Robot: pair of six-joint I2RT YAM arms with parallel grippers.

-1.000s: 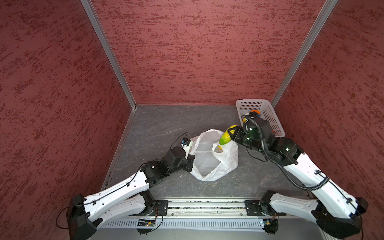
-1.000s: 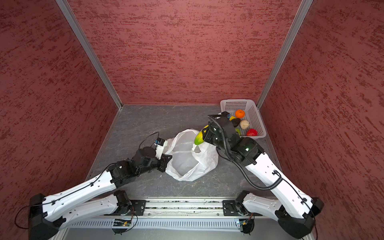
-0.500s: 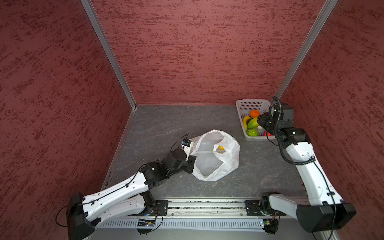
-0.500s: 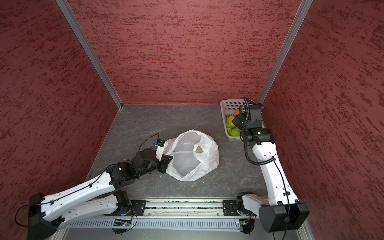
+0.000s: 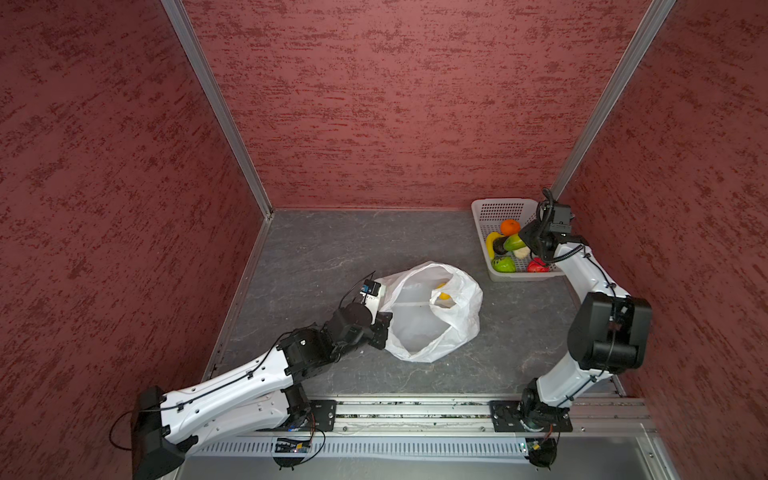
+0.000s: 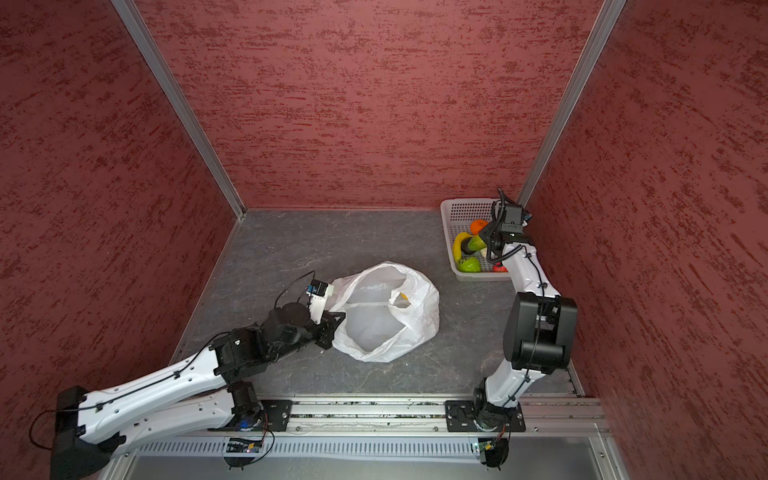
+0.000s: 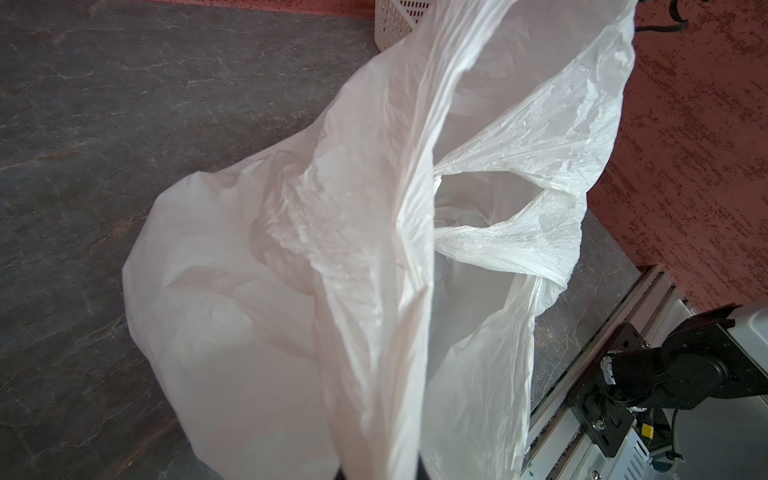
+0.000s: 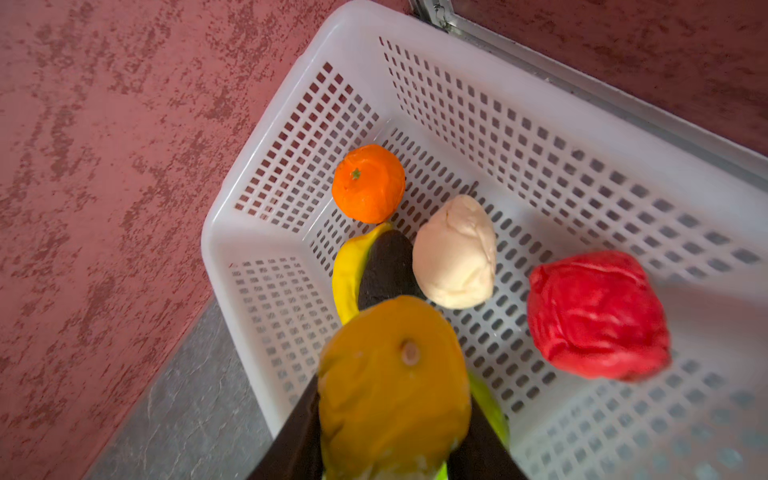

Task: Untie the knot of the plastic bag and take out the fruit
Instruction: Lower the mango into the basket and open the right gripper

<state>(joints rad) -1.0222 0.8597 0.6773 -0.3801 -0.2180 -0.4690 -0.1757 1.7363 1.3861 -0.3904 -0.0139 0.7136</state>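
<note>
1. The left pincer (image 5: 383, 328) is clamped fully shut on the rim of the plastic bag (image 5: 432, 328), well above the gray counter (image 5: 332, 249).
2. The bag spreads away from that pincer's tip, its mouth gaping upward and its loop handles (image 7: 511, 245) hanging loose.
3. A small yellow fruit (image 5: 444, 296) shows inside the bag through a handle loop, on the side far from the left pincer.
4. The right pincer (image 8: 390, 444) stands partly open, its dark fingers (image 8: 297, 436) pressed against either side of a green-yellow mango (image 8: 395, 374), which it holds.
5. That pincer carries the mango over a white perforated basket (image 5: 500, 210), well apart from the bag and the left pincer.
6. Just beyond the mango lie a dark avocado (image 8: 386, 270) and a yellow banana (image 8: 345, 278), touching each other. The orange (image 8: 368, 183) sits farther out, near the basket's wall.
7. A pale round fruit (image 8: 455, 253) lies just beside the avocado, and a red apple (image 8: 598, 316) lies off to one side of the pincer.
8. In a top view a green apple (image 5: 503, 264) lies in the basket, near the right pincer's tip.
</note>
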